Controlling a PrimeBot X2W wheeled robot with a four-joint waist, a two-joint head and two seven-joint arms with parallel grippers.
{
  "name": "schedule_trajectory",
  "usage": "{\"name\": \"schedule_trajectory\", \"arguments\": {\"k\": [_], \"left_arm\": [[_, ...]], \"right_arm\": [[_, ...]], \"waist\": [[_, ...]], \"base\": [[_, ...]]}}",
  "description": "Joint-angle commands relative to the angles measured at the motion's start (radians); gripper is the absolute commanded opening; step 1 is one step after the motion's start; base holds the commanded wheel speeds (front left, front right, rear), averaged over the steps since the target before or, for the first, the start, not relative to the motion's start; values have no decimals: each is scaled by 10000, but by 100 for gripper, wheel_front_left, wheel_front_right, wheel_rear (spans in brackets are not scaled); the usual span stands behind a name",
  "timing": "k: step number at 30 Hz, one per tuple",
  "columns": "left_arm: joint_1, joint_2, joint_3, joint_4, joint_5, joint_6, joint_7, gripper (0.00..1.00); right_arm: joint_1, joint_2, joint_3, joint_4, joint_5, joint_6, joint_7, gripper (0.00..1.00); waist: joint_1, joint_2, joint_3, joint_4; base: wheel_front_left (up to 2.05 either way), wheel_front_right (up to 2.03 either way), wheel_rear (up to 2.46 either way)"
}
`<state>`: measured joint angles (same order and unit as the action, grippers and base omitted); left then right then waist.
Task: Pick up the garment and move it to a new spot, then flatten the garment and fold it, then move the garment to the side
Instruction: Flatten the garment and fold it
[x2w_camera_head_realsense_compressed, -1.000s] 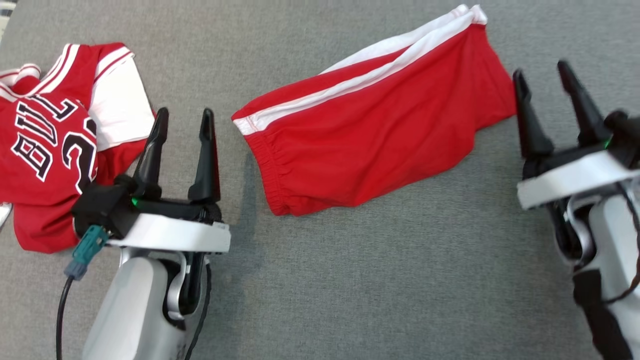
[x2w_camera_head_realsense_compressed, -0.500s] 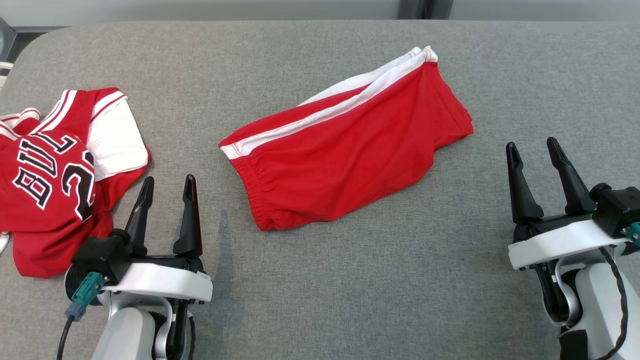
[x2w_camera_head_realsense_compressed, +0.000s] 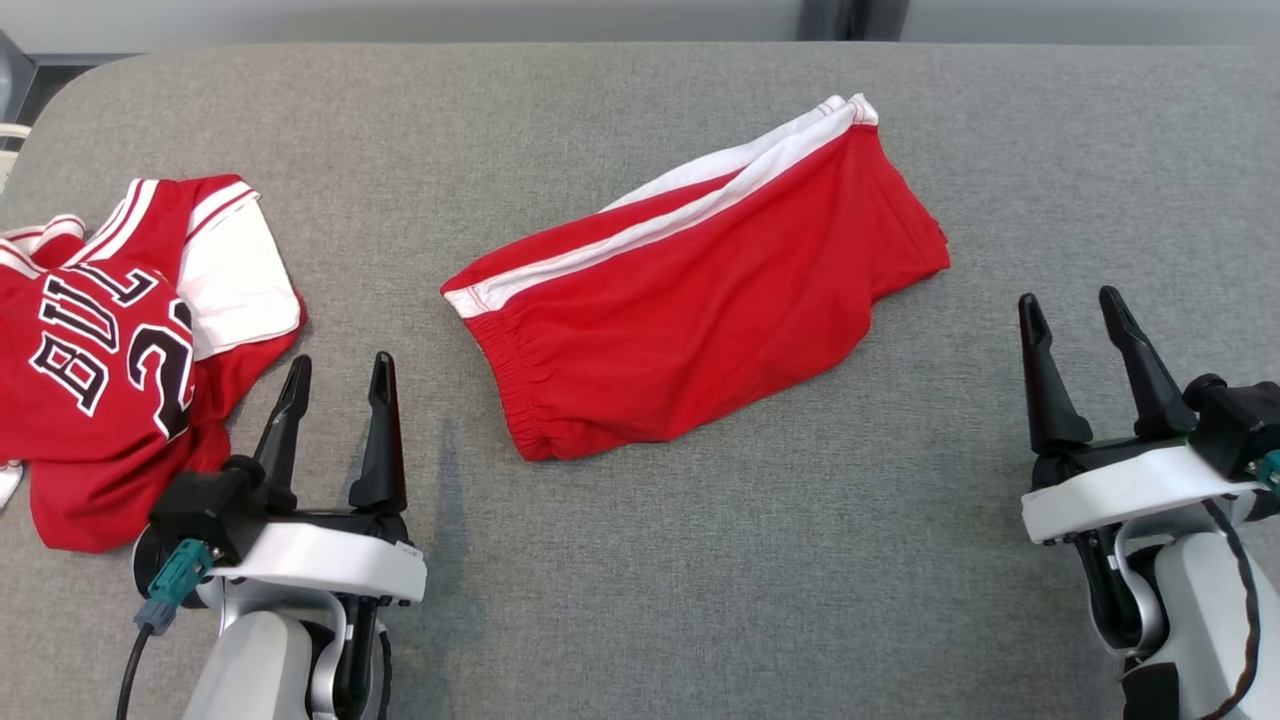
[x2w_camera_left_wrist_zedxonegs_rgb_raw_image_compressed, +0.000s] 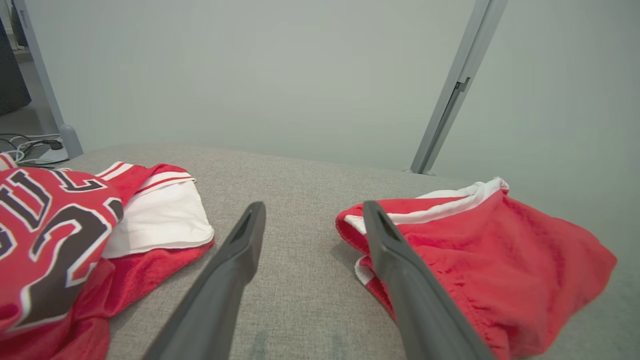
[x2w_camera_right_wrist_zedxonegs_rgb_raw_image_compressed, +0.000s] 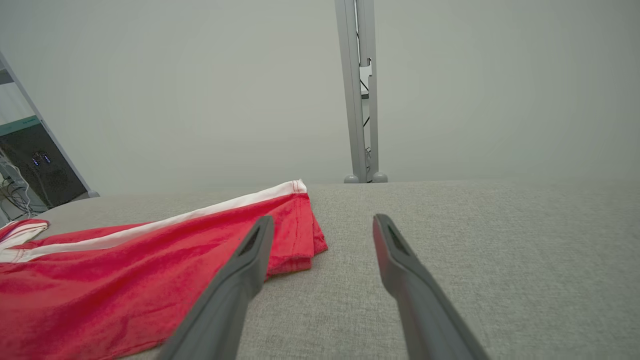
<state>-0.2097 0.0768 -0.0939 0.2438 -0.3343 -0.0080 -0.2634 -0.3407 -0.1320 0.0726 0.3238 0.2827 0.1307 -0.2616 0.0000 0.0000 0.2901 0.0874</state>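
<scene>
1. We see red shorts (x2w_camera_head_realsense_compressed: 700, 290) with a white side stripe lying at a slant near the middle of a grey padded table (x2w_camera_head_realsense_compressed: 640, 600). The waistband points to our left and the leg hems to the far right.
2. The shorts look doubled over, one leg on the other. We judge the fold made and the move to the side not yet done.
3. Our left gripper (x2w_camera_head_realsense_compressed: 341, 360) hovers near the waistband end, fingers spread wide and holding nothing. Our right gripper (x2w_camera_head_realsense_compressed: 1068, 297) sits near the hem end, likewise spread and empty. Only the right one seems about to close, on the hem end.
4. A red basketball jersey (x2w_camera_head_realsense_compressed: 100, 350) with white sleeves lies rumpled at the table's left edge, apart from the shorts, seemingly parked out of the way.
5. The tabletop is grey woven cloth with a rounded far-left corner.
6. Behind it stand a plain pale wall (x2w_camera_left_wrist_zedxonegs_rgb_raw_image_compressed: 250, 75) and a grey metal post (x2w_camera_right_wrist_zedxonegs_rgb_raw_image_compressed: 357, 90). Cables (x2w_camera_left_wrist_zedxonegs_rgb_raw_image_compressed: 25, 145) trail on the floor at the far left.
</scene>
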Motion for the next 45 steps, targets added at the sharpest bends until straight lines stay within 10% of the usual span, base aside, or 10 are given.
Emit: {"name": "schedule_trajectory", "arguments": {"k": [1,24,27,45], "left_arm": [[-204,9,-3,-27,108,-64,-13,100],[-1533,-240,-734,-71,-66,-238,-13,100],[-1515,-243,-756,-88,-85,-186,-13,100],[-904,-212,-415,-52,300,-257,-13,100]], "right_arm": [[-170,-137,-76,109,89,2,-40,100],[-3869,-1223,1837,4363,1200,2,1758,100],[-3961,-1228,2180,4543,1551,2,1971,0],[-1434,-1145,2107,3455,3229,1,294,0]], "waist": [[0,0,115,96],[0,0,1605,1170],[0,0,1568,1123],[0,0,873,250]], "base": [[0,0,0],[0,0,0],[0,0,0],[0,0,0]]}}
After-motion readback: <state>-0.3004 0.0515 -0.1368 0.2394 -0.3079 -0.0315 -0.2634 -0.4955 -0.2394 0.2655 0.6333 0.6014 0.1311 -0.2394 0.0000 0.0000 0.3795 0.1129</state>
